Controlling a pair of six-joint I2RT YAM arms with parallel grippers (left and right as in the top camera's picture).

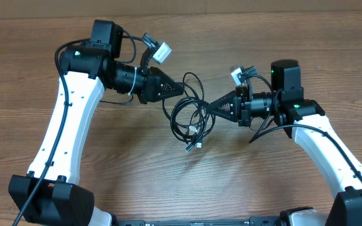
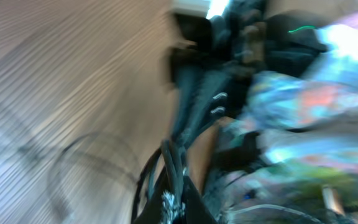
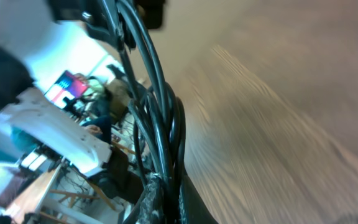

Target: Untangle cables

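Thin black cables with silvery plug tips (image 1: pixel 198 118) are pinched from both sides. The black left gripper (image 1: pixel 184 90) and the right gripper (image 1: pixel 210 105) are held level and turned inward, fingers clamped on the loops. The bundle is held in the air mid-way over the brown wooden table (image 1: pixel 263 182), its long axis running far-to-near and its plugs pointing nearward.

Cables (image 1: pixel 190 118) hang in the air over mid-table (image 1: pixel 168 188), between the two grippers. Left gripper (image 1: pixel 182 93) at the bundle's far-left edge, right gripper (image 1: pixel 210 107) at its right edge. Plug tips (image 1: pixel 191 147) on the near side.
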